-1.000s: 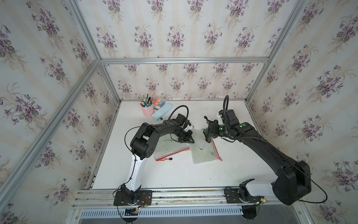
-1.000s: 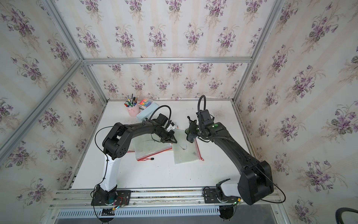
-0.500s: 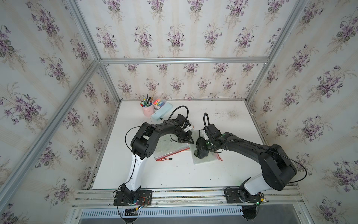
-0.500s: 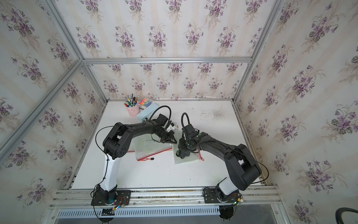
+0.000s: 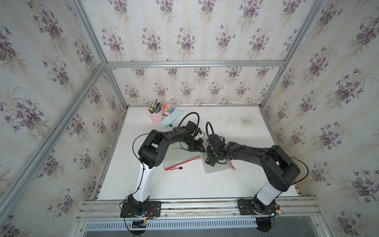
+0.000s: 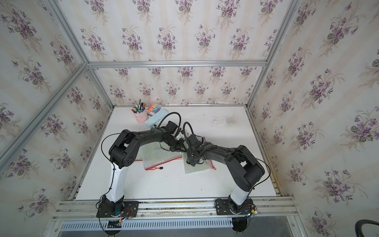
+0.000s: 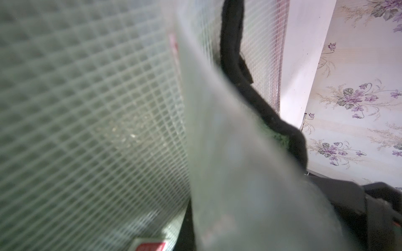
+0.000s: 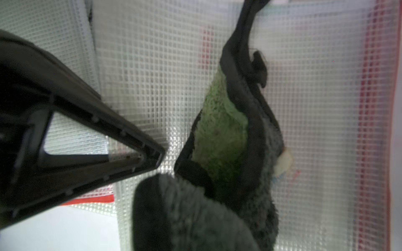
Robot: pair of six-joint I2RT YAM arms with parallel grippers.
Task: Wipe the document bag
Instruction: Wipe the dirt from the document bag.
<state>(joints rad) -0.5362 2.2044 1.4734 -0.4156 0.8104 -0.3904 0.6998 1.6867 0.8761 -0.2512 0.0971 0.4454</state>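
The right gripper [image 5: 211, 162] has dropped onto the document bag [image 5: 219, 168] directly beneath, cloth [image 8: 219, 130] there, grip unclear; left gripper [image 5: 198, 147] closed alongside.

Left claw [image 5: 199, 148] tips, seemingly behind blurred document bag [image 7: 239, 173]

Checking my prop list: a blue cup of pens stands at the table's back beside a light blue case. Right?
Not quite: the cup of pens is pink, not blue, as both top views show. It does stand at the back beside the light blue case.
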